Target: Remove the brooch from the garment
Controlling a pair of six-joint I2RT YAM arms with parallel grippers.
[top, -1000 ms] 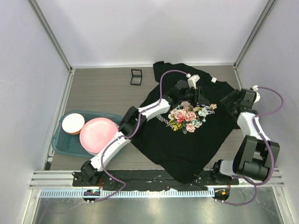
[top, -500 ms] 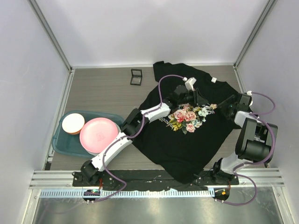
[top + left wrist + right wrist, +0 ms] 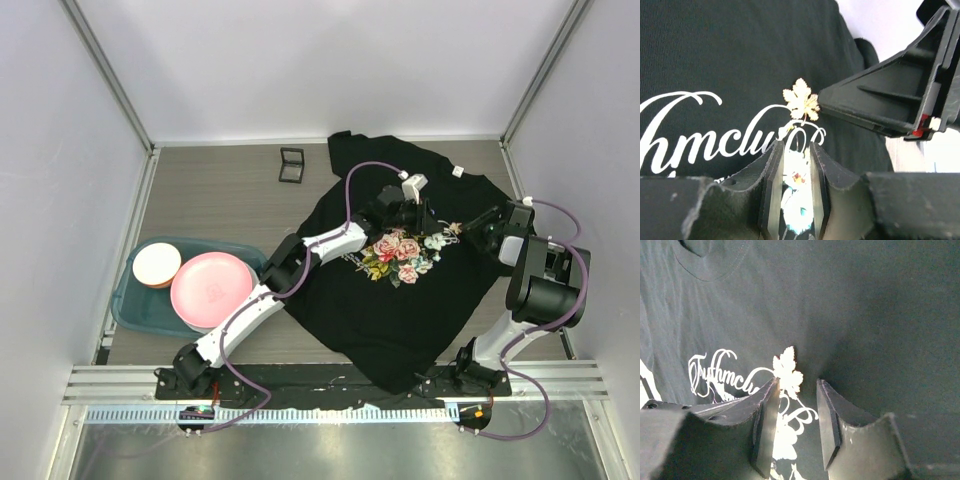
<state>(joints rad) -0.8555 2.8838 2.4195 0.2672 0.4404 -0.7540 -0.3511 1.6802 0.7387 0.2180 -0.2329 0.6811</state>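
As right jaws approach, brooch (image 3: 801,99) stays.

Gold leaf-shaped brooch (image 3: 801,99), seemingly pinned, on flat black rose-print garment (image 3: 400,320).

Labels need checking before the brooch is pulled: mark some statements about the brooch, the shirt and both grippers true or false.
1. The brooch lies on the garment, gripped by neither arm. True.
2. The brooch is a silver ring. False: it is a gold leaf.
3. The right gripper is shut on the brooch. False: its jaws stand open, with the brooch at their tips.
4. The brooch lies just ahead of the left gripper. True.
5. The pink plate lies on the garment. False: it sits at the teal tub, left of the garment.
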